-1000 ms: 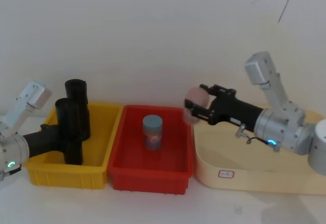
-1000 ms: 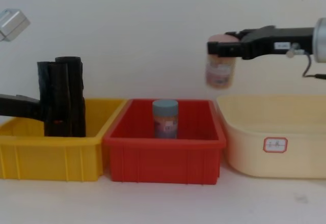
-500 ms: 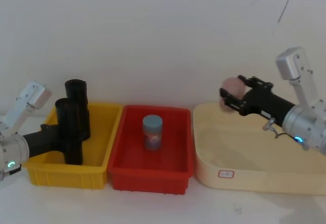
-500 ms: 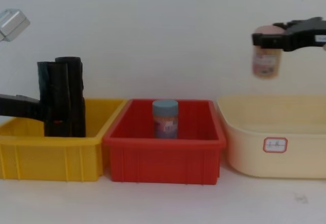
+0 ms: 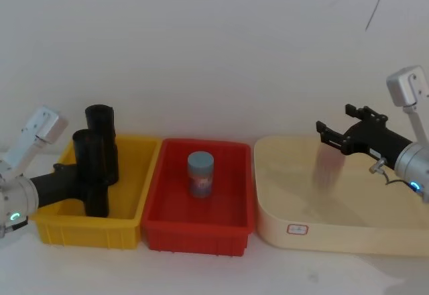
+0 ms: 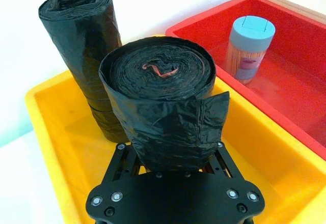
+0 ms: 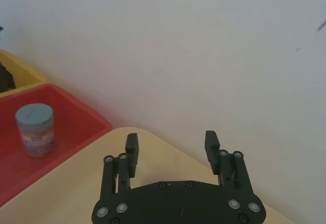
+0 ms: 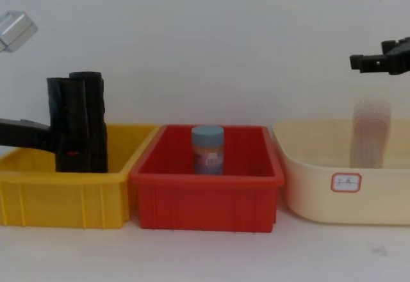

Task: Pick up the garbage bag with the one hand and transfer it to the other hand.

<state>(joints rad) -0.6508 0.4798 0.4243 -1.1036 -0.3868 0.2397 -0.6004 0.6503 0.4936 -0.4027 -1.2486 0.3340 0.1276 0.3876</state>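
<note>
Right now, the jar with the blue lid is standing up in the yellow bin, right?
No. The jar is standing up, but in the red bin, not the yellow one. The head view shows it.

A pale upright shape [image 8: 371,134] below the right gripper [image 8: 355,60] is smeared by motion inside the cream tub [image 8: 307,192], and is the jar that gripper has just let go of. The tub's sticker [image 8: 346,181] is too small to be read. The left gripper [image 6: 170,138] has its fingertips covered by the garbage bag roll [image 6: 163,102] clamped between them.
</note>
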